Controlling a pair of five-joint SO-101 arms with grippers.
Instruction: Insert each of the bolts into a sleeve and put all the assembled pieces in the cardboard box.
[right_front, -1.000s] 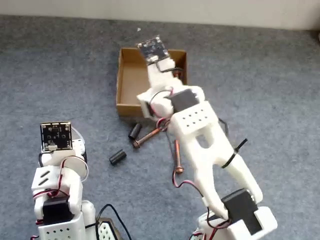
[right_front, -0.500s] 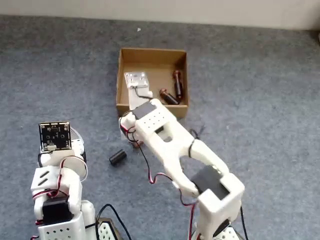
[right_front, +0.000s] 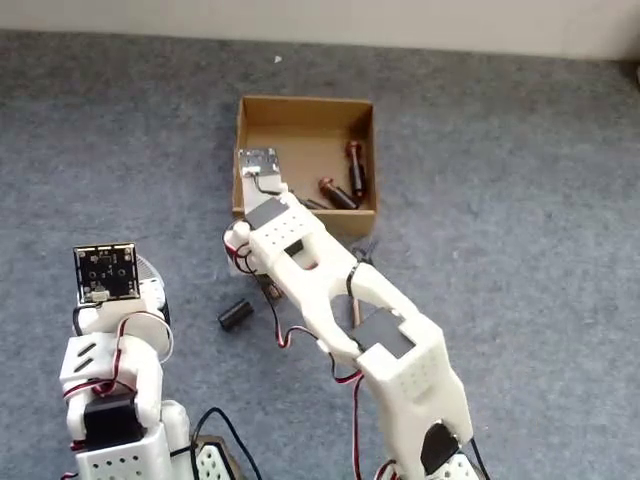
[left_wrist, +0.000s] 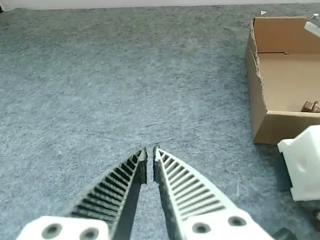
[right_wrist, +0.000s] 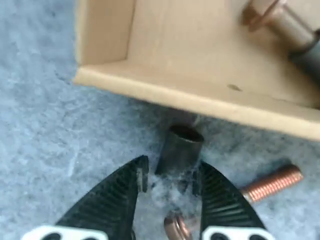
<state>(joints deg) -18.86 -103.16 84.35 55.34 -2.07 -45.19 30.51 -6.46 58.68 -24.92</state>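
- Resting at the lower left of the high view, the left arm (right_front: 110, 370) has its left claw (left_wrist: 149, 160) with the tips drawn together on nothing. It points over bare grey worktop (left_wrist: 100, 75), well apart from every part.
- Just right of that arm, a loose sleeve (right_front: 236, 314) lies on its side on the worktop, apart from the rest.
- Further right, the right arm (right_front: 300, 250) stretches from the bottom edge up to the front left corner of the cardboard box (right_front: 240, 140).
- Its right claw (right_wrist: 170, 175) is spread and grips nothing, with a second sleeve (right_wrist: 182, 147) directly ahead.
  - The sleeve's near end sits between the two fingertips.
  - Its long axis runs straight away from the claw toward the box wall, and its open mouth faces the box.
  - I judge that closing would catch it across its width, and this arm is by far the nearer one.
- To the right of that sleeve in the right wrist view, a copper bolt (right_wrist: 272, 184) lies on the worktop. Its threaded end points toward the right edge, and a head shows at the bottom beside a finger; I read both as one bolt.
- Count: two loose sleeves and two loose bolts for certain, though the arm may cover more. Two assembled pieces (right_front: 354, 172) lie in the right half of the box.
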